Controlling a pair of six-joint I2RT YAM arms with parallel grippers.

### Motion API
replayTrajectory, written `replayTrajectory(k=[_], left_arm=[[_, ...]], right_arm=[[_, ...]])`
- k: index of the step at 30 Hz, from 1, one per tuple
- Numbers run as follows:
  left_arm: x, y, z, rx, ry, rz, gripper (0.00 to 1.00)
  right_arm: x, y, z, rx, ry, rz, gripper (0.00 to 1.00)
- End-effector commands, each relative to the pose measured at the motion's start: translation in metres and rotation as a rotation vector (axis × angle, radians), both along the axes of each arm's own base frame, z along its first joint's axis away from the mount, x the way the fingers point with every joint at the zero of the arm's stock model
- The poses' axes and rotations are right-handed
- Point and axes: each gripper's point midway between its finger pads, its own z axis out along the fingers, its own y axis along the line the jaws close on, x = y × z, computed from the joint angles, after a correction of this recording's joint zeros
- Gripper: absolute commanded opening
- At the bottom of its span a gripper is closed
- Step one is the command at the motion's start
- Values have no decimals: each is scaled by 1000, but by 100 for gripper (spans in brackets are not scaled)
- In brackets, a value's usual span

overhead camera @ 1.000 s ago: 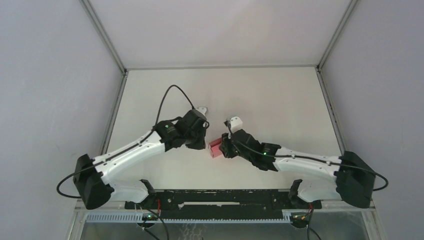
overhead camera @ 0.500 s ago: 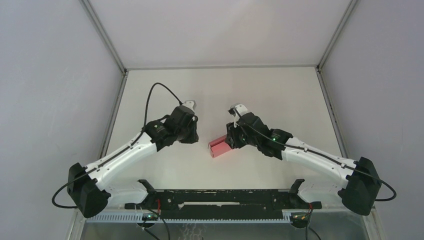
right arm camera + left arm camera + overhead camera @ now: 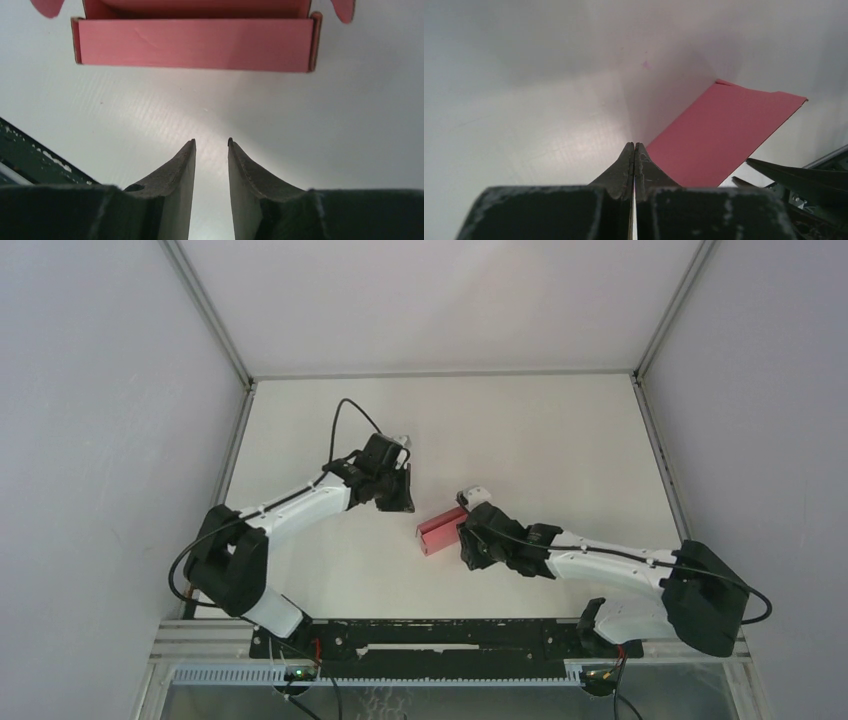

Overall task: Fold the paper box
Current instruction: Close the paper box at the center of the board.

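Note:
The pink paper box [image 3: 440, 529] lies mid-table as a low tray with its walls up. In the right wrist view its long outer wall [image 3: 195, 50] faces me, with rounded flaps at both far corners. My right gripper [image 3: 211, 141] is open, empty, and a short gap short of that wall; from above it [image 3: 468, 548] sits at the box's near right. My left gripper [image 3: 634, 145] is shut on nothing, hovering just left of the box [image 3: 724, 135]; from above it [image 3: 403, 504] is at the box's far left.
The white table [image 3: 560, 440] is fenced by a metal frame and grey walls. A black rail [image 3: 440, 635] runs along the near edge between the arm bases. The right gripper's fingers [image 3: 794, 175] show at the lower right of the left wrist view.
My right gripper has moved from beside the box's right end and drawn back toward the near side. My left gripper swung away left, then came back close to the box, shut throughout.

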Motion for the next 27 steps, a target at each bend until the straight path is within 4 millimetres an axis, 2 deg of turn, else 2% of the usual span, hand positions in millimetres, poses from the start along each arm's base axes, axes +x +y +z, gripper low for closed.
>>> replayTrajectory(k=[1, 5, 8, 11, 17, 27], left_arm=[[19, -47, 29, -180, -69, -110, 0], [11, -61, 17, -186, -37, -148, 0], [-4, -69, 6, -214, -1, -156, 0], [-16, -75, -7, -229, 27, -164, 0], [-29, -84, -17, -240, 55, -181, 0], [-40, -78, -33, -220, 87, -167, 0]], right_arm=[[25, 34, 22, 120, -89, -41, 39], [35, 50, 30, 144, -109, -28, 40], [43, 63, 31, 145, -102, -31, 40], [48, 73, 25, 149, -83, -26, 40], [54, 80, 16, 145, -64, -30, 40], [62, 87, 24, 170, -74, -42, 39]])
